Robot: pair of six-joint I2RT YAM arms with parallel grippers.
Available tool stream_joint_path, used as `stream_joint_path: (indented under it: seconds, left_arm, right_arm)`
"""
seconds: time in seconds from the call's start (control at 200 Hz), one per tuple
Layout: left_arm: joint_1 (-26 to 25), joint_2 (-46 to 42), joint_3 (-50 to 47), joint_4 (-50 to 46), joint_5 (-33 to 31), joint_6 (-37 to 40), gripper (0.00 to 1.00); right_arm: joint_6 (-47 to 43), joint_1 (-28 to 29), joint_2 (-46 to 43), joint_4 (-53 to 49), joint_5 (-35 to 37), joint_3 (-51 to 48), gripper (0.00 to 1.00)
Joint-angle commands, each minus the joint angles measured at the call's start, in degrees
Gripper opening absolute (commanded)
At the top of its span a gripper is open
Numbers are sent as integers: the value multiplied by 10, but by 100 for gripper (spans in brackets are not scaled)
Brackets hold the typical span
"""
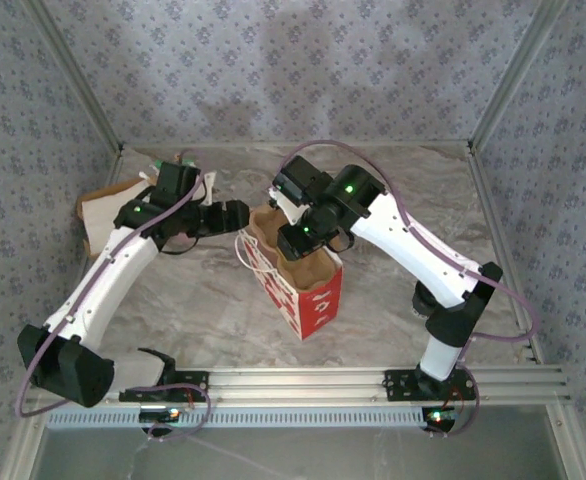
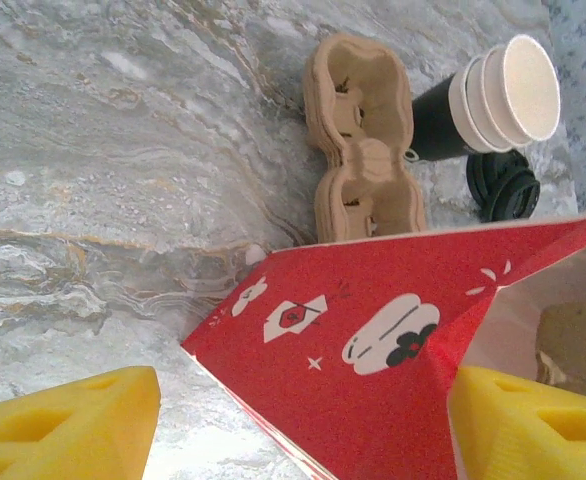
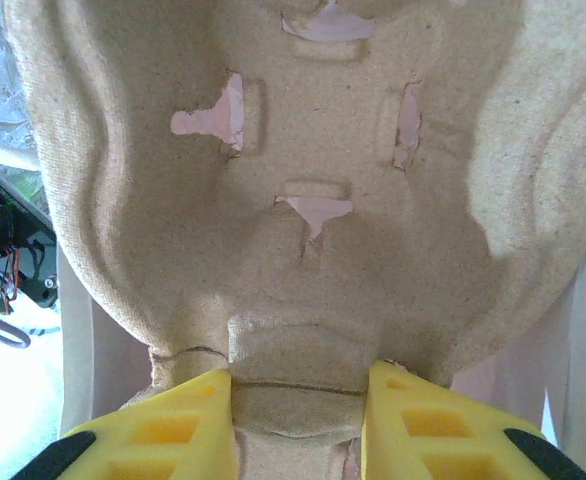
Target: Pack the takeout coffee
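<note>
Right gripper (image 3: 298, 400): jaws pinch cup carrier (image 3: 303, 200) tab, carrier in red bag (image 2: 373, 380) mouth. Left gripper (image 2: 303, 420): jaws spread astride bag wall. Black cup (image 2: 435, 120) and lids (image 2: 501, 185) lie on worktop (image 2: 123, 150), outside bag. Risk: carrier snags rim, unclamped bag tips.

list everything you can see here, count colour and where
red paper bag: 1, red with white prints, table centre
brown cardboard cup carrier: 1, brown, in the bag's mouth
stack of brown cardboard cup carriers: count unclear, brown, beyond the bag
small black paper cup: 1, black, beside the stack
white paper cups: seemingly several, white, nested in the black cup
round black plastic lids: at least 2, black, by the cup
marbled table: 1, grey
left gripper: yellow, open, astride the bag's edge
right gripper: yellow, shut on the single carrier
</note>
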Motion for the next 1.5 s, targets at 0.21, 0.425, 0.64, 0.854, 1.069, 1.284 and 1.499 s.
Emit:
stream_joint_path:
  seconds: [0.21, 0.425, 0.64, 0.854, 1.069, 1.284, 1.499]
  left_arm:
    - [12, 2, -1, 32, 14, -18, 76]
    - [12, 4, -10, 37, 18, -19, 76]
    - [12, 1, -13, 37, 22, -21, 76]
    - [11, -3, -20, 60, 36, -22, 76]
    - [11, -9, -30, 63, 32, -23, 76]
    - [11, -13, -33, 64, 31, -22, 76]
    - [11, -17, -30, 63, 29, -21, 76]
  right_arm:
    - [-7, -3, -15, -20, -21, -16, 32]
    - [-8, -3, -13, -33, -18, -11, 32]
    - [-26, -1, -12, -18, -54, -18, 32]
    - [-40, -10, -8, -12, -96, -26, 33]
    - [-33, -38, 1, -33, -69, -31, 32]
    - [-22, -42, 13, -44, -51, -19, 32]
    - [-23, -28, 28, -54, -30, -8, 32]
